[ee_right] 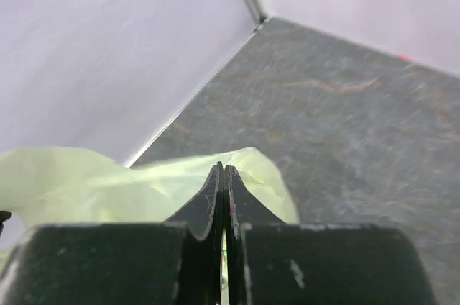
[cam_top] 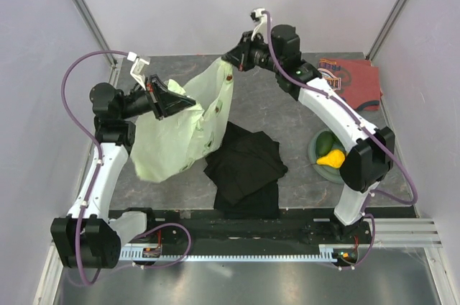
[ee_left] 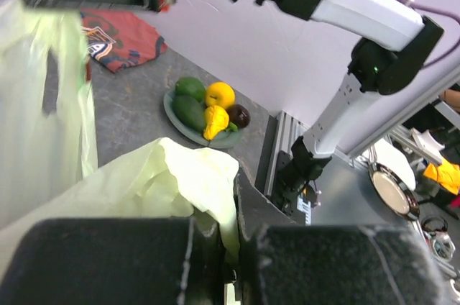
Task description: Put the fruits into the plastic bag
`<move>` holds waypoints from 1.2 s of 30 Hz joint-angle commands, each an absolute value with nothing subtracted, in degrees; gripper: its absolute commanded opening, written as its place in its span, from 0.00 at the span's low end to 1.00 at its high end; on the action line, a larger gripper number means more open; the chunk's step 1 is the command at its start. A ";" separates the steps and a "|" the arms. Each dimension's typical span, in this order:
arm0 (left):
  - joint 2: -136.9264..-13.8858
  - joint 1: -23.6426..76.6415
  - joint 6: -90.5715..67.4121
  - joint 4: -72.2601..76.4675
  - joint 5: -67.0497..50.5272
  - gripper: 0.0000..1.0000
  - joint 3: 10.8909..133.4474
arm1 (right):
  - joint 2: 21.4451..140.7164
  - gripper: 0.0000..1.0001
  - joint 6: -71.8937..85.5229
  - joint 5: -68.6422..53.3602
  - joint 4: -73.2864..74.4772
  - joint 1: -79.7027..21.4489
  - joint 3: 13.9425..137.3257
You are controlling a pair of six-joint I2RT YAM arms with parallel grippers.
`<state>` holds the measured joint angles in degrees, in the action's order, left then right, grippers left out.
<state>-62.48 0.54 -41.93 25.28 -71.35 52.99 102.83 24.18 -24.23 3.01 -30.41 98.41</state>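
Above the table (cam_top: 287,103), left pincer (cam_top: 191,104) and right pincer (cam_top: 231,57) each clamp the plastic bag (cam_top: 172,143); arm (cam_top: 338,114) half-hides fruits (cam_top: 329,152).

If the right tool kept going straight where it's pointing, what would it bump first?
The plastic bag: the right tool is shut on its edge. Past that, it seems to head for the grey table near the wall, but depth is hard to judge.

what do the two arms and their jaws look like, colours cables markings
Both the left arm and right arm have glossy white links with black joints. A thin purple cable loops along each. The jaws are matt black, flat-faced blocks. A small green light glows near the right arm's wrist.
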 commanded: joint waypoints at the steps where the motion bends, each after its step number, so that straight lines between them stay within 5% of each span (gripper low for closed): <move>1: -63.45 0.44 -44.99 26.98 -68.20 0.02 54.50 | 100.55 0.00 19.08 -18.64 10.02 -29.62 105.10; 21: -70.75 0.26 -52.03 34.90 -67.15 0.02 52.03 | 109.51 0.00 13.89 -14.41 20.83 -22.07 134.73; 30: -70.93 0.18 -47.11 27.33 -66.45 0.02 50.80 | 105.39 0.00 12.57 -12.04 18.72 -21.71 117.61; 32: -70.58 0.18 -47.02 27.33 -66.71 0.02 50.89 | 103.98 0.11 12.66 -12.13 18.37 -21.53 114.44; 33: -70.49 0.18 -46.93 27.42 -66.80 0.01 50.80 | 102.76 0.25 12.66 -12.30 18.28 -21.71 112.95; 35: -70.14 0.18 -46.93 27.42 -67.06 0.02 50.63 | 101.08 0.35 12.57 -12.66 17.58 -21.62 111.63; 36: -69.96 0.18 -46.76 27.51 -67.23 0.02 50.63 | 99.33 0.47 12.66 -12.57 17.32 -21.71 111.10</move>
<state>-71.31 0.45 -49.58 27.20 -67.37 50.89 106.78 13.39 -12.91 20.53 -21.58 112.57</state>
